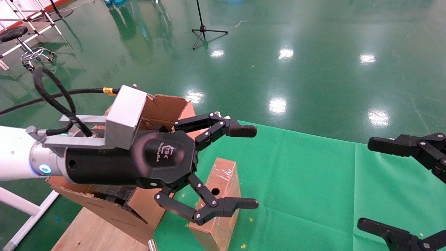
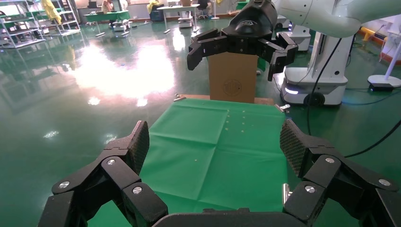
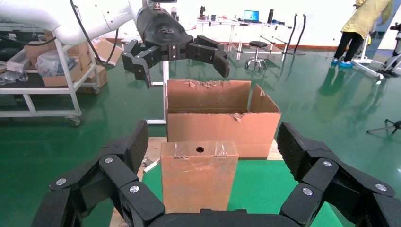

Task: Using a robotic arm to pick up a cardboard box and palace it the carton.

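Clearly my left gripper (image 1: 223, 169) hung spread and empty above the cardboard box (image 1: 218, 205), standing near the green cloth's (image 1: 306, 181) left edge beside the carton (image 1: 163, 111). Stiff, light, tape-slick: I'd pinch its broad faces. My right gripper (image 1: 400, 188) waited open, well apart.

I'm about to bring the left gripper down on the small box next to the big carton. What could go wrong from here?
1. The small box stands upright on a narrow end near the edge of the green cloth; an off-centre touch by the open left gripper could tip it.
2. The carton stands very near, so a finger might catch its ragged flap.
3. The right gripper, also open, faces the box but is well out of the way.
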